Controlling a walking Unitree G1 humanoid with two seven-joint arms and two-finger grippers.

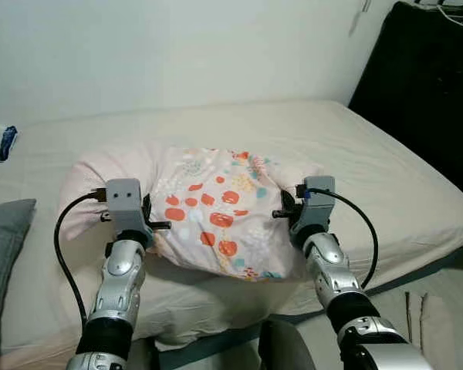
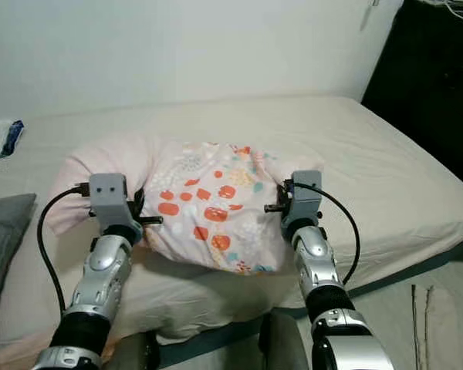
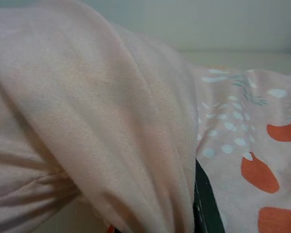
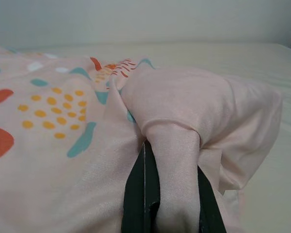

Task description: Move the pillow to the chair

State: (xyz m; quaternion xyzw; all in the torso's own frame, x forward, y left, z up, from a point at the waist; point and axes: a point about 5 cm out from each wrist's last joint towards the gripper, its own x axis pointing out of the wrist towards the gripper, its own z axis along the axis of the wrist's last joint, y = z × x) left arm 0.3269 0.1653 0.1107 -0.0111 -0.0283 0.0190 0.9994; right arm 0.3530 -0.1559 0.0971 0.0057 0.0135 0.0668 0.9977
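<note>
Two grippers clamp the pillow at centre frame.
Left gripper and right gripper pinch opposite edges, fingers clenched on fabric, the pillow already lifted off the bed.

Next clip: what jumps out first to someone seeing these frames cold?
The pink pillow with orange and teal prints, held up above the beige sheet, draws the eye. The left claw and right claw flank it, each pinching its fabric. A black panel leans against the wall to the right.
</note>
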